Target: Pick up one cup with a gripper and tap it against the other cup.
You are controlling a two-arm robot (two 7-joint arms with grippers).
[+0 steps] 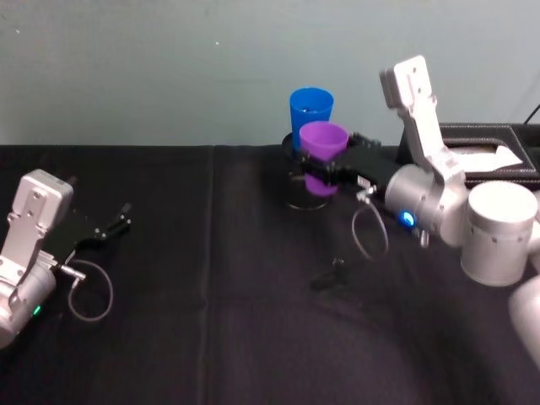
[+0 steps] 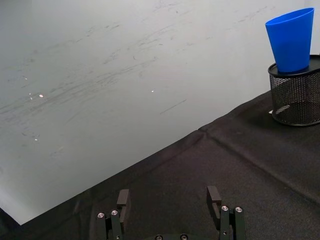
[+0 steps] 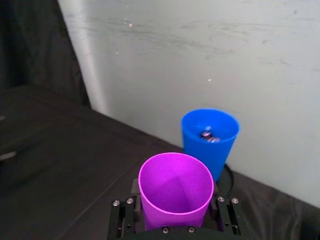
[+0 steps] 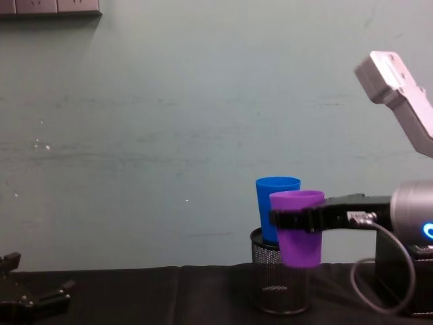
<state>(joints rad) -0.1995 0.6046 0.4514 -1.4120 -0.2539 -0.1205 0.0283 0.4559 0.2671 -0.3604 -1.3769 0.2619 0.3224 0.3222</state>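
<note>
The purple cup [image 1: 323, 142] [image 3: 175, 190] [image 4: 298, 233] hangs upright above the table with my right gripper [image 1: 314, 169] [image 4: 295, 219] shut on it, one black finger on each side. The blue cup [image 1: 310, 107] [image 3: 210, 132] [image 4: 272, 203] [image 2: 291, 42] stands just behind it, on top of an upturned black wire-mesh pen holder [image 2: 296, 102] [image 4: 277, 288]. The purple rim is very near the blue cup's wall; I cannot tell whether they touch. My left gripper [image 1: 118, 223] [image 2: 167, 196] rests parked at the table's left, open and holding nothing.
A black box [image 1: 494, 160] with white tissue sits at the back right, behind the right arm. A small black object [image 1: 333, 274] lies on the black cloth in front of the cups. A pale wall closes off the table's far edge.
</note>
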